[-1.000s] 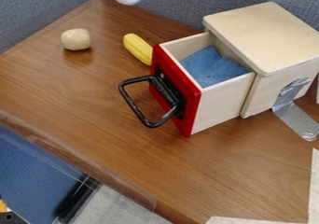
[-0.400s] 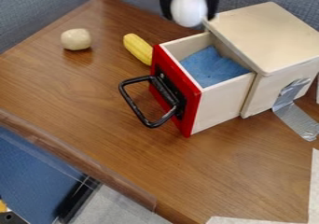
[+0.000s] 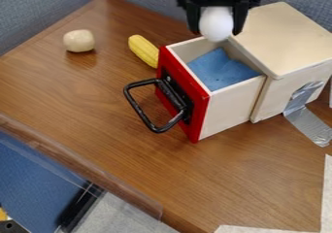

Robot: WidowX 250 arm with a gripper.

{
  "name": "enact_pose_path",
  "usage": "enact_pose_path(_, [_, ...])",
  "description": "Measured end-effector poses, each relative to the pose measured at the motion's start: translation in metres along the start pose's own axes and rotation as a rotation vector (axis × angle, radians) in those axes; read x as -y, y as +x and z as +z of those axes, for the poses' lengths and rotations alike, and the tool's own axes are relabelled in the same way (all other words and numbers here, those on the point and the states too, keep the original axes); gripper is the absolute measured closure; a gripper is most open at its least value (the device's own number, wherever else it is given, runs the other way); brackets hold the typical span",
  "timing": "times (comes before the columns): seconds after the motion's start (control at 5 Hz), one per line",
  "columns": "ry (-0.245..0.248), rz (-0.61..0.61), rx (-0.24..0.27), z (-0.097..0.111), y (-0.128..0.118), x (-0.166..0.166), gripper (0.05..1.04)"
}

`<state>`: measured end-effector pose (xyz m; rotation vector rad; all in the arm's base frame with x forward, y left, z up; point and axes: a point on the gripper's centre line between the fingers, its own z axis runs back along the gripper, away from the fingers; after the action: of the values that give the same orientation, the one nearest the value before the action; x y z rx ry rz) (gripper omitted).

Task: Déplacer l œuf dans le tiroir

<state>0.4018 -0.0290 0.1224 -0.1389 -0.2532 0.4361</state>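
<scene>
Plainly, the egg (image 3: 216,21) had travelled since the earlier frames. At first it had shown at the top edge, above the far part of the table (image 3: 97,91); then it had crossed toward the wooden box (image 3: 282,38), and now it hung lower in the view and farther to the right, in front of the far corner of the open drawer (image 3: 233,105). The black gripper (image 3: 216,31) had come with it, more of it in sight than before, while the drawer and the things on the table had kept their places.

The egg's long axis ran nearly up and down in the view. Its lower, rounded end pointed down toward the drawer; whether that was the narrower end could not be told, since the gripper partly covered the top.

The claw was closed on the egg, one finger against either side. The egg overlapped the drawer's far rim in the view, though its height above it could not be judged.

Inside the drawer lay a blue cloth (image 3: 220,72). The black handle (image 3: 156,129) stuck out from its red front (image 3: 200,113). A yellow corn cob (image 3: 143,50) lay partly behind that front, and a beige lump (image 3: 79,41) sat well apart.
</scene>
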Motion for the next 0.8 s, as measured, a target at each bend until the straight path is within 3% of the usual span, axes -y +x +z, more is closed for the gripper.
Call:
enact_pose_path(0.4, [0.026,0.002,0.01,-0.015,0.001,-0.006,0.077])
enact_pose_path(0.6, [0.006,-0.004,-0.016,-0.012,-0.007,-0.009,0.082])
enact_pose_path(0.8, [-0.07,0.012,0.034,0.033,-0.002,-0.02,0.083])
